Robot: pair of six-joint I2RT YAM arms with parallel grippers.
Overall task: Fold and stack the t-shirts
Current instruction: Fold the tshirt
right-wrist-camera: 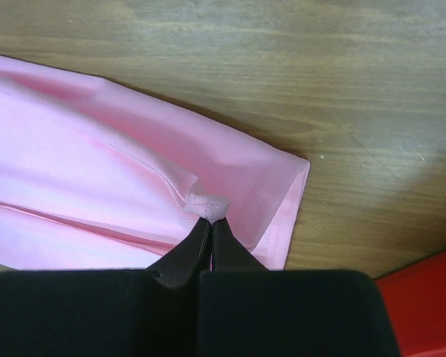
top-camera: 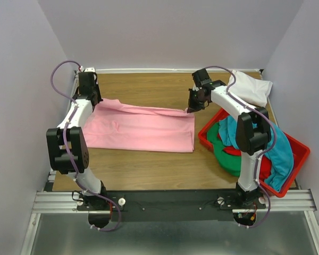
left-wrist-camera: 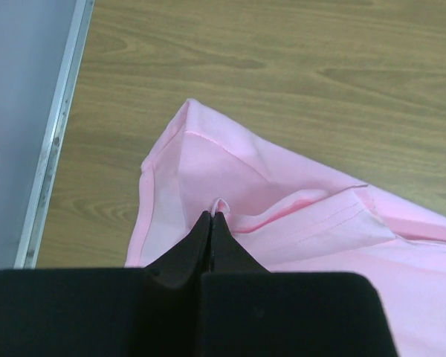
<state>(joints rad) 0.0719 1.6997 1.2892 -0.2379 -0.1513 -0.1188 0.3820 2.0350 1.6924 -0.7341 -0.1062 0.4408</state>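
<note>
Pink shirt [top-camera: 141,130] lies mid-fold, left gripper [left-wrist-camera: 213,216] and right gripper [right-wrist-camera: 209,221] each clamped on a far corner; next, I reckon, both must draw that edge evenly nearward.

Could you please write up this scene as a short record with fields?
surface: wooden table
pink t-shirt: spread on the table, far edge pinched at both ends
left tool: shut on its far left end
right tool: shut on its far right corner
red bin: holds mixed cloth, teal, green and red
white t-shirt: far right, behind the bin
</note>
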